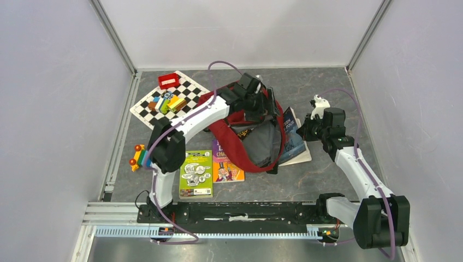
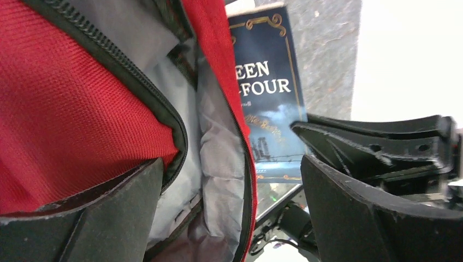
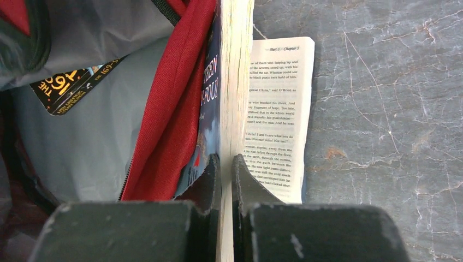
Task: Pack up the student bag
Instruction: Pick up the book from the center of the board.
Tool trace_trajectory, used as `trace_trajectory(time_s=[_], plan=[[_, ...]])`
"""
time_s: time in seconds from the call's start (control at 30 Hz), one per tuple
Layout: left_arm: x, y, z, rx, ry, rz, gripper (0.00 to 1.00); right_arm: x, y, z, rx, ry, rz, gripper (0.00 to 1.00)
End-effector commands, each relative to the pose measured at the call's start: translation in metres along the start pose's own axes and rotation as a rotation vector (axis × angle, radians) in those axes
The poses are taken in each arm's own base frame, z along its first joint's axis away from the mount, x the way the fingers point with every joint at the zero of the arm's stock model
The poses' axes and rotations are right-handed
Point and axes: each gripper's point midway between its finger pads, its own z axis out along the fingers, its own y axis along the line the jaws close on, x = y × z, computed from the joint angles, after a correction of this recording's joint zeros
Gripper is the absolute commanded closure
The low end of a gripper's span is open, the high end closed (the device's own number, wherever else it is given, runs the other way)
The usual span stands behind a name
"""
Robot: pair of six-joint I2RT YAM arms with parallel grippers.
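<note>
**Top external view: bag open in the middle, one hand wide, one hand on a book**

Top external view shows the student bag (image 1: 228, 136) lying in the middle of the grey bench (image 1: 327, 180). Its mouth is open and the grey lining shows. The left hand (image 1: 261, 103) hangs over the far end of the bag. In the left wrist view this hand (image 2: 229, 164) has its two fingers spread wide and nothing is between them. Below them are the red fabric of the bag (image 2: 71, 98), a black zipper and the grey lining.

The right hand (image 1: 306, 128) is just at the right side of the bag. In the right wrist view its fingers (image 3: 226, 158) are closed narrow on the edge of a dark blue book (image 3: 210, 82), and they pinch only a thin part of it. The book lies open, and its lifted front part leans against the red side of the bag (image 3: 169, 109). The back part of the book lies flat on the bench. Inside the bag, on the lining, lies a black item with gold print (image 3: 71, 87).

On the near left of the bag are a green booklet (image 1: 196, 173) and a colourful book (image 1: 226, 166), side by side. Far left lies a chequered mat (image 1: 188, 90) with coloured blocks (image 1: 166, 102) on it, and a small red box (image 1: 168, 81) is at its far corner. A small colourful toy (image 1: 139, 155) is near the left edge.
</note>
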Motion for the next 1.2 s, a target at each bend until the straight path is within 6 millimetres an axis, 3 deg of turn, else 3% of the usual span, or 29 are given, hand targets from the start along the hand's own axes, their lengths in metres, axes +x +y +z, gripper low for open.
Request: trace_trajectory(time_s=[0.0,0.27,0.4,0.47,0.63,0.8,0.93,1.07,1.17], plan=[[-0.009,-0.035,-0.035,-0.048,-0.117,0.074,0.00,-0.038,0.019,-0.001,-0.072,-0.133,-0.061,1.00],[-0.025,0.028,-0.099,-0.312,-0.298,0.091,0.00,-0.036,0.021,0.001,-0.062,-0.126,-0.079,1.00],[-0.042,0.037,-0.146,-0.397,-0.452,0.106,0.00,-0.037,0.026,0.000,-0.077,-0.131,-0.091,1.00],[-0.048,0.029,-0.154,-0.376,-0.486,0.109,0.00,-0.037,0.028,-0.001,-0.085,-0.132,-0.100,1.00],[-0.040,-0.012,-0.122,-0.278,-0.410,0.146,0.00,-0.035,0.033,-0.002,-0.093,-0.135,-0.115,1.00],[-0.013,-0.053,-0.056,-0.082,-0.205,0.135,0.00,-0.032,0.037,-0.001,-0.104,-0.134,-0.125,1.00],[-0.002,-0.054,-0.007,-0.054,-0.099,0.094,0.00,-0.029,0.040,0.001,-0.111,-0.125,-0.132,1.00],[0.000,-0.054,0.020,-0.039,-0.061,0.060,0.00,-0.027,0.044,0.001,-0.119,-0.134,-0.142,1.00],[0.004,-0.042,0.036,-0.069,-0.047,0.049,0.00,-0.027,0.047,0.000,-0.125,-0.139,-0.149,1.00]])
